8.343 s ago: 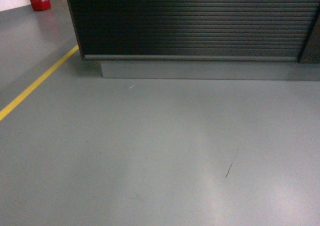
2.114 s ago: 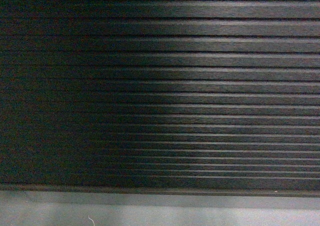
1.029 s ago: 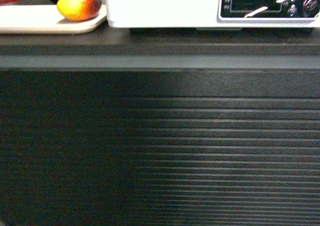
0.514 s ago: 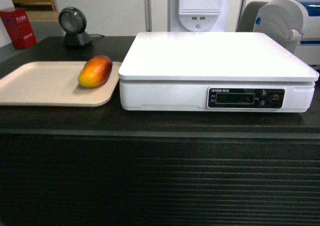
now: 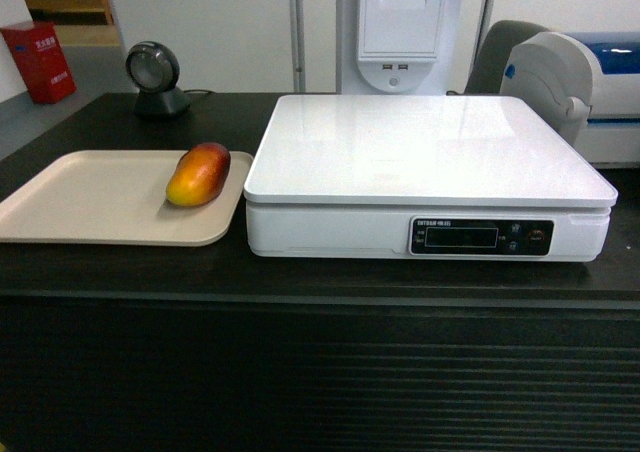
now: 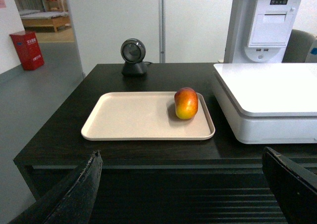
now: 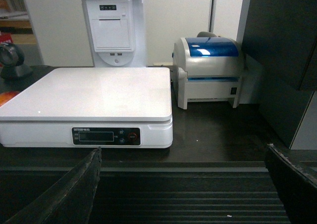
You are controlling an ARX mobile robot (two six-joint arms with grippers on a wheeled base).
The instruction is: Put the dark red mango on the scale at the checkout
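- Dark red mango (image 5: 199, 174) lies on its side on the beige tray (image 5: 80, 197), at the tray's edge nearest the scale (image 5: 430, 172); in the left wrist view the mango (image 6: 186, 103) sits ahead of the left gripper (image 6: 183, 194), between the lines of its two fingers and slightly toward the right-hand one, well apart from both.
- Left gripper fingers (image 6: 74, 194) stand spread wide at the bottom corners of the left wrist view, with nothing between them.
- Right gripper (image 7: 188, 189) likewise has its fingers (image 7: 74, 194) parted and gripping nothing; the scale (image 7: 89, 105) lies ahead of it, mostly toward its left-hand finger, dark display panel (image 7: 106, 136) facing it.
- Scale's white platter is bare and glossy; the scale stands just beside the tray on the checkout (image 5: 320, 372) top.
- Both pairs of fingertips sit above the level of the counter top, in front of its ribbed face.
- Beyond the tray stands a round black scanner (image 5: 155, 77); beyond the scale a white terminal (image 7: 114, 26), and to the right of the scale a white and blue printer (image 7: 210, 70).
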